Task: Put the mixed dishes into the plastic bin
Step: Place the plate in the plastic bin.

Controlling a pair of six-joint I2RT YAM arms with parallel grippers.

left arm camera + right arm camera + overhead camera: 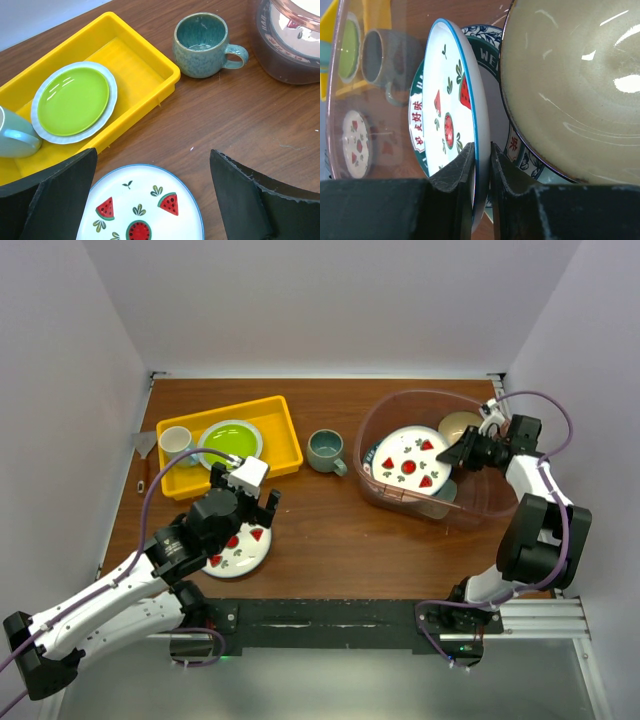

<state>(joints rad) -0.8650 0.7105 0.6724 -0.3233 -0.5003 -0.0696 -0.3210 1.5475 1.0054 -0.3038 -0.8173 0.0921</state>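
Note:
The plastic bin (385, 495) stands on the right of the table. Inside it a white plate (412, 465) with red watermelon marks is held tilted beside a tan bowl (458, 425). My right gripper (458, 453) reaches into the bin. In the right wrist view its jaws (482, 150) are shut on the rim of that white plate (445, 100), with the tan bowl (570, 85) and a blue-patterned plate (486, 34) behind. My left gripper (246, 502) hangs open over a second watermelon plate (145, 210) on the table. The grey-green mug (326, 450) stands mid-table.
A yellow tray (285, 435) at the back left holds a green plate (230, 440) and a pale cup (176, 439). A small spatula-like tool (146, 448) lies left of the tray. White walls close in the table on three sides.

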